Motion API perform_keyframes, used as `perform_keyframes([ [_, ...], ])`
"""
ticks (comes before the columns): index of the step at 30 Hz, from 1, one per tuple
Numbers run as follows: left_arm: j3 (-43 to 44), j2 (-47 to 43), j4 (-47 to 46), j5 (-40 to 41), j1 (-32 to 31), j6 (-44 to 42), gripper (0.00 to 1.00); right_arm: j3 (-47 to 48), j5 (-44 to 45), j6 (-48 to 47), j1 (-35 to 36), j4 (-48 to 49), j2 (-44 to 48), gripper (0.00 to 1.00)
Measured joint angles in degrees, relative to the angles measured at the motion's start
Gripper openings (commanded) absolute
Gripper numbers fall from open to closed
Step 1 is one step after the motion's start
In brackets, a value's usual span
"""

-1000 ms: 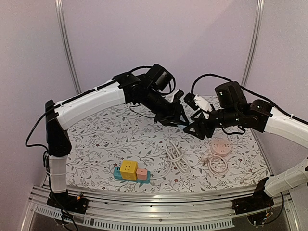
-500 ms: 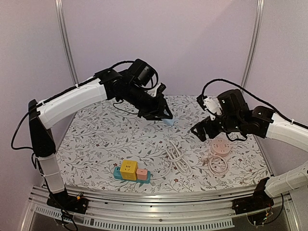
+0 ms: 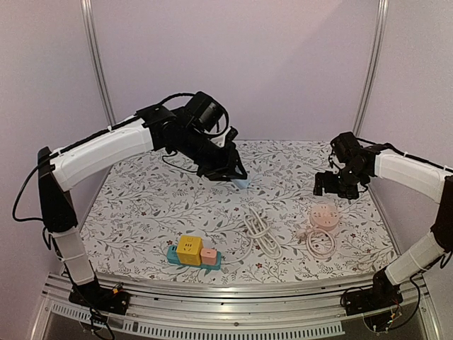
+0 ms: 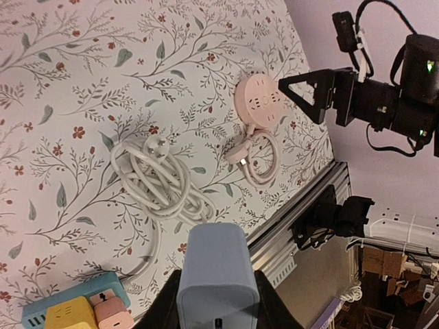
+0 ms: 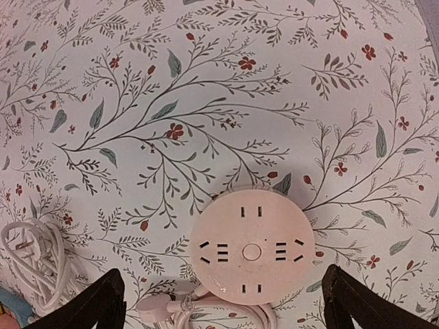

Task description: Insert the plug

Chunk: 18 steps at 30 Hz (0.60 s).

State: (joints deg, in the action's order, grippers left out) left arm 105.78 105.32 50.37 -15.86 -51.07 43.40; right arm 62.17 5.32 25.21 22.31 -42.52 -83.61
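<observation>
Gripping a pale blue plug (image 4: 218, 271), the left gripper (image 3: 236, 178) hangs over the far middle; the right gripper (image 5: 223, 301), spread wide, hovers above the pink socket (image 5: 252, 251)

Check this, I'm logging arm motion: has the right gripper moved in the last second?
Yes. The right gripper went rightward, from left of the pink round socket to over it.

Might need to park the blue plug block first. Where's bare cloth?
Free: cloth left of the white cable coil, behind the blue power strip; also far centre under the left tool holding the blue plug block. Crowded: near edge from strip to pink round socket.
</observation>
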Motion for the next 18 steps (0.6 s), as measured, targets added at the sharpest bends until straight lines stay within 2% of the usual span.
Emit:
perform_keyframes([
  [10, -0.79, -1.49, 0.11, 0.11, 0.00, 0.00, 0.00, -4.09, -7.61, 1.92, -12.70, 0.07, -4.63, 0.99],
  [15, -1.14, -1.79, 0.09, 0.11, 0.00, -0.02, 0.00, -6.58, -10.84, 1.44, -14.23, 0.52, -5.81, 0.98],
  [18, -1.70, -1.79, 0.15, 0.13, 0.00, -0.02, 0.00, -7.58, -13.88, 0.96, -14.23, 0.85, -6.21, 0.91],
])
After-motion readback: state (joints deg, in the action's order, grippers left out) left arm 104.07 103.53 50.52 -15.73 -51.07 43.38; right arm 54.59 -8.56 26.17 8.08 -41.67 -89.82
